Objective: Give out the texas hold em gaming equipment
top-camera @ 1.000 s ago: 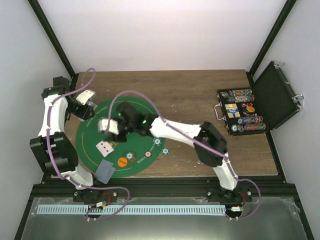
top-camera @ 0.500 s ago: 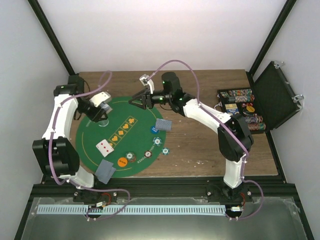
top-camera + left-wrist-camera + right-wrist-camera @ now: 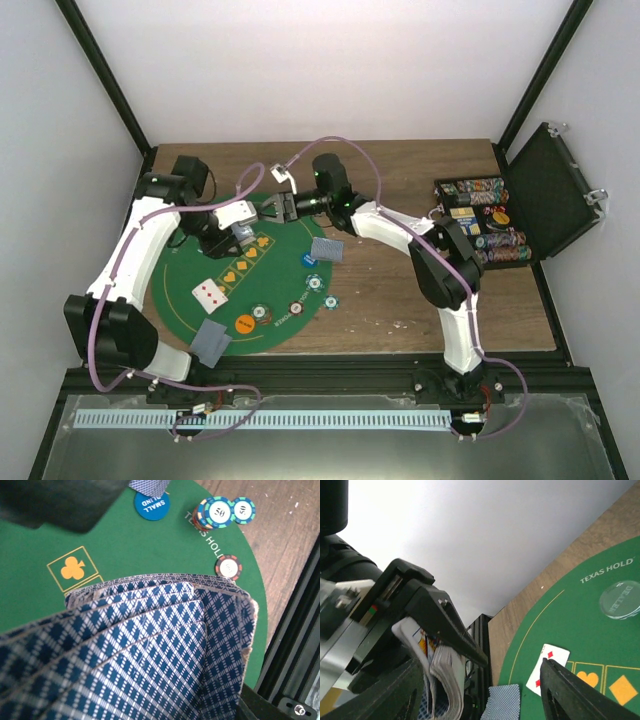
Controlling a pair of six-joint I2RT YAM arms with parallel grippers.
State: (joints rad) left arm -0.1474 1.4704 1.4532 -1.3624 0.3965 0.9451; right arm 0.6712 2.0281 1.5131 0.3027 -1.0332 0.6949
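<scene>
My left gripper is shut on a fanned deck of blue-backed cards above the back of the green mat. The deck hides its fingers in the left wrist view. My right gripper is open and empty, right beside that deck. On the mat lie a face-up red-pip card, a face-down card at the front and another face-down card at the right edge. Also there are a blue chip, an orange chip, a red-white chip and teal chips.
The black hard case stands open at the far right with several rows of chips in it. A clear dealer button lies on the mat. Black frame posts stand at the table's back corners.
My left gripper has carried the deck right, over the mat's back. My right gripper has left the mat's left side and now sits next to the deck. A face-down card now shows at the mat's right edge.
</scene>
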